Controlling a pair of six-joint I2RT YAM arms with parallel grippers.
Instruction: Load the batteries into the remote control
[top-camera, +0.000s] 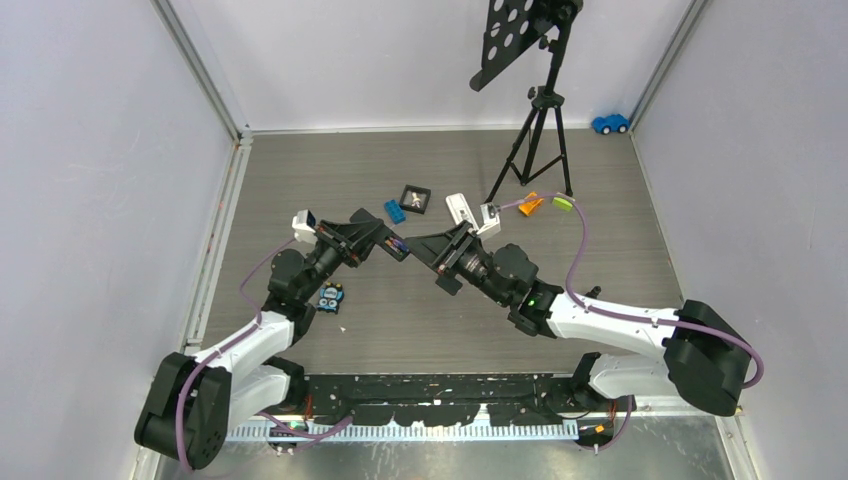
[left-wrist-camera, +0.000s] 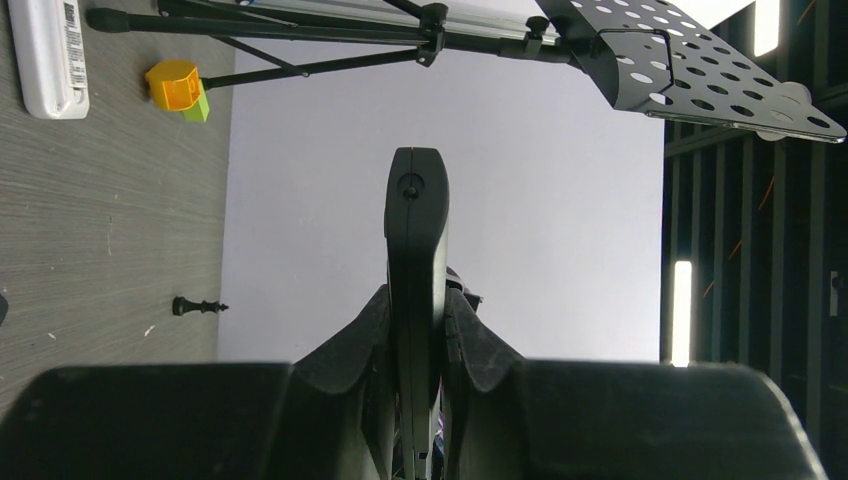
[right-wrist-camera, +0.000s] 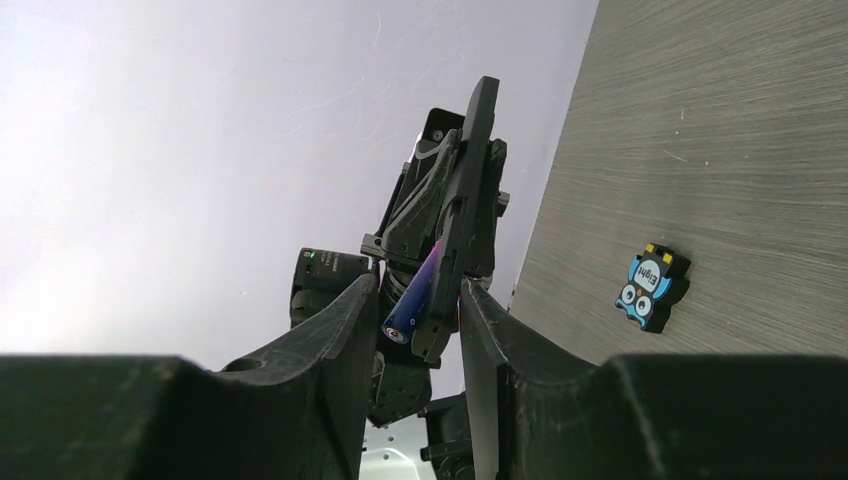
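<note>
While the left gripper (left-wrist-camera: 418, 300) has its jaws closed tight on the slim black plastic remote control (left-wrist-camera: 415, 220), the remote stands edge-on and lifted off the grey wood-grain worktop (top-camera: 420, 335), above its middle. Judged purpose: a rigid hold with the battery bay turned toward the other arm.

Right gripper (right-wrist-camera: 420, 290) meets it head-on. Jaws narrow, one finger beside the small purple-blue cylindrical battery (right-wrist-camera: 408, 305), the other behind the remote's back edge. Whether they already pinch, I cannot tell.

The battery lies slanted along the remote's open side, its blue end cap sticking out toward the wrist camera; it looks part seated, not flat. The straddling jaws suggest a squeeze to press it home.

Other batteries: none made out with certainty.

Risk, as judged: the slanted cell could skid out if pressed off-centre.

A blue owl-print tile (right-wrist-camera: 652, 290) lies flat on the worktop, toward the left edge, clear of both arms.
</note>
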